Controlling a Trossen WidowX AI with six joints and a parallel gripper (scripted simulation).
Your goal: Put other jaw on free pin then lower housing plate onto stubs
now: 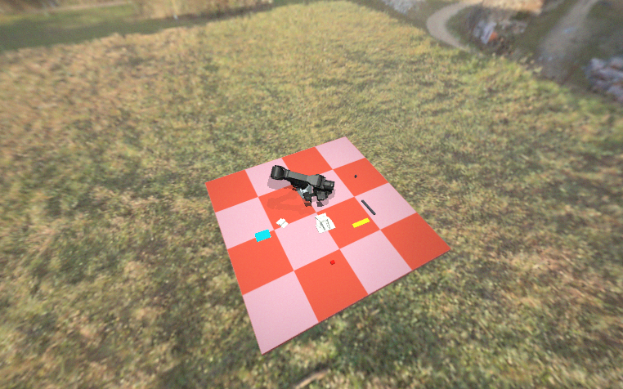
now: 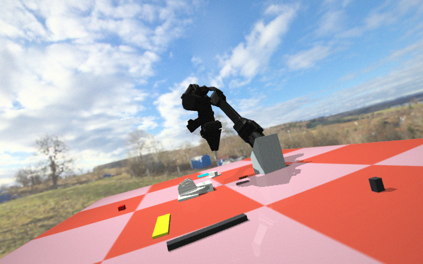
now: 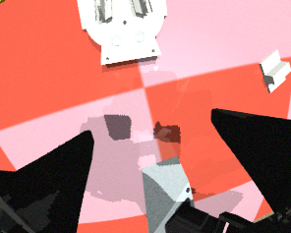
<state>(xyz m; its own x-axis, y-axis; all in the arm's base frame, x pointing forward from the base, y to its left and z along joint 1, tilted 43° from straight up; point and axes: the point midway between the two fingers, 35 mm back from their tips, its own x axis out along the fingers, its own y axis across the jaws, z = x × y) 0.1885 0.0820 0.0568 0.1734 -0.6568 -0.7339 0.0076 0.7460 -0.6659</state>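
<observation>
The white gripper assembly [image 1: 324, 222] [image 2: 186, 189] [image 3: 92, 24] lies on the checkered mat, its near end at the top of the wrist view. The white housing plate [image 3: 129, 51] lies across that near end and looks flat, with two round stub marks showing on it. Parts of two jaws [image 3: 103, 11] [image 3: 141, 6] show beyond the plate, cut off by the wrist view's top edge. Whether their teeth mesh cannot be seen. My gripper [image 1: 313, 204] [image 2: 214, 150] [image 3: 152, 125] is wide open and empty, raised above the mat between the assembly and the arm's base, clear of the plate.
A small white angled piece [image 1: 281, 222] [image 3: 275, 72] and a cyan block [image 1: 262, 235] [image 2: 203, 175] lie to one side. A yellow block [image 1: 360, 222] [image 2: 161, 226], a black bar [image 1: 368, 207] [image 2: 206, 232], a red cube [image 1: 333, 261] [image 2: 121, 207] and a black block [image 1: 355, 176] [image 2: 376, 184] also lie around.
</observation>
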